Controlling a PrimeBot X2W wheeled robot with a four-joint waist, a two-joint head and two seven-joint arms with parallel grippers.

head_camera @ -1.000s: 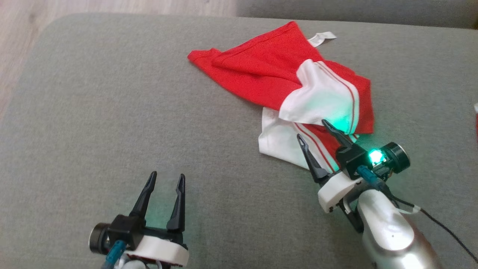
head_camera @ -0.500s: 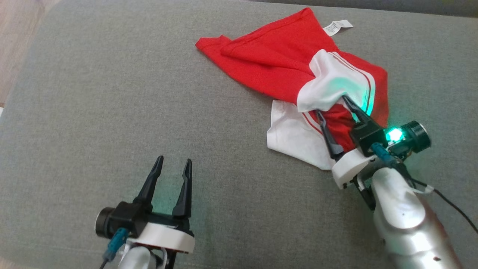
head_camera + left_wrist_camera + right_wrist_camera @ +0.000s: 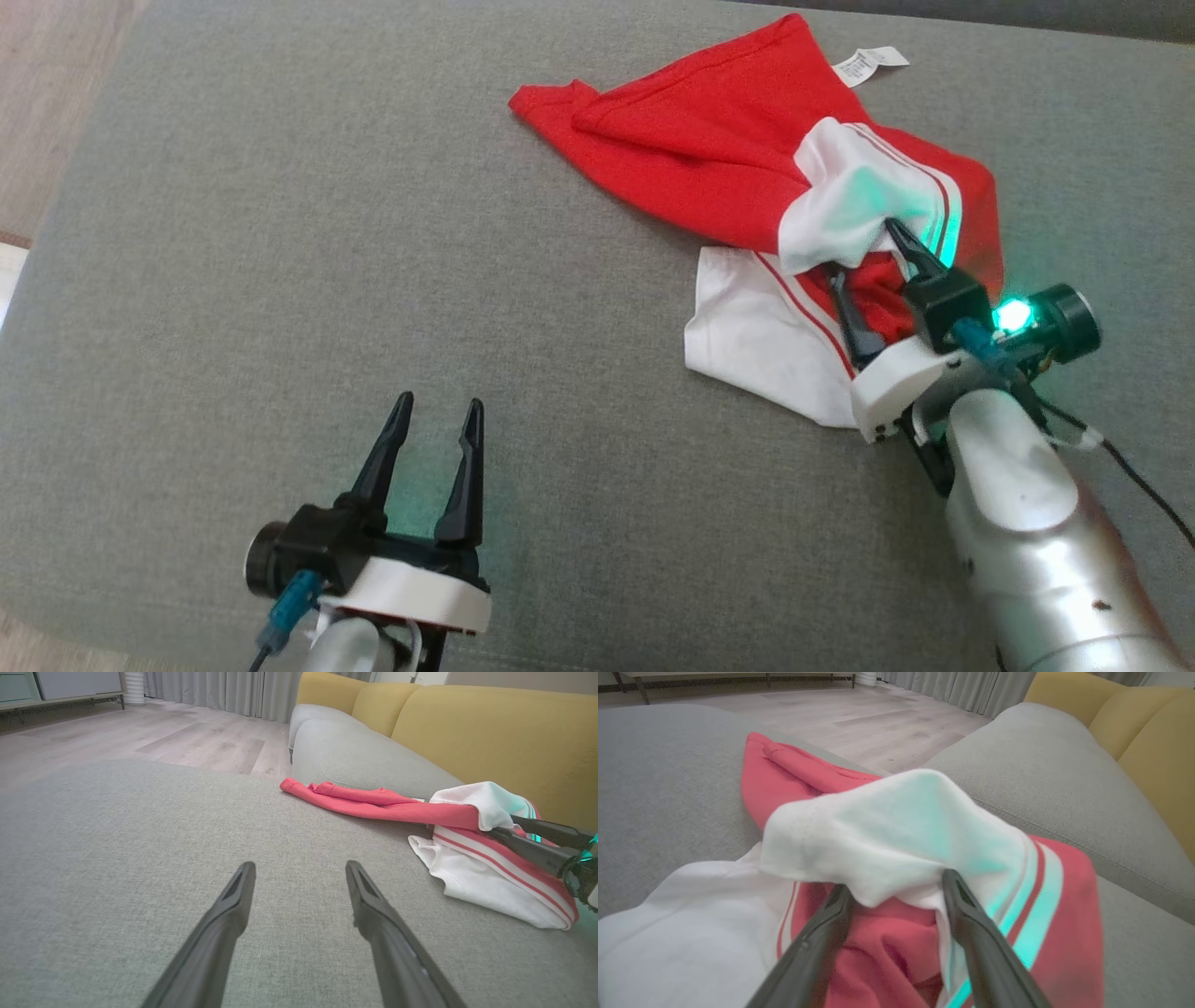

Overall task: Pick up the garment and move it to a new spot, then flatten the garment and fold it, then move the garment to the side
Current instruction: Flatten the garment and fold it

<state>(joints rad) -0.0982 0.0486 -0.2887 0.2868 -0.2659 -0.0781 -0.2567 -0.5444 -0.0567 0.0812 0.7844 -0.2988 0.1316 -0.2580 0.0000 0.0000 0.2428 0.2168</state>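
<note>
The garment (image 3: 709,149) is a crumpled red and white piece with stripes, lying on the grey cushion (image 3: 280,233) at the upper right. My right gripper (image 3: 868,257) is open, its fingertips at the edge of a raised white fold (image 3: 887,830) with red cloth between the fingers. In the left wrist view the garment (image 3: 373,805) lies to the right, and the right gripper's fingers (image 3: 537,847) reach into it. My left gripper (image 3: 439,411) stands open over bare cushion at the lower left, well apart from the garment, with nothing between its fingers (image 3: 233,900).
A white label (image 3: 868,63) sticks out at the garment's far edge. Wooden floor (image 3: 47,93) lies beyond the cushion's left edge. A yellow sofa back (image 3: 490,732) and another grey seat cushion (image 3: 364,760) stand behind the garment.
My right gripper has pushed forward into the garment, its tips reaching the edge of the white fold, which has bunched up. The head camera has shifted. The left gripper stays open.
</note>
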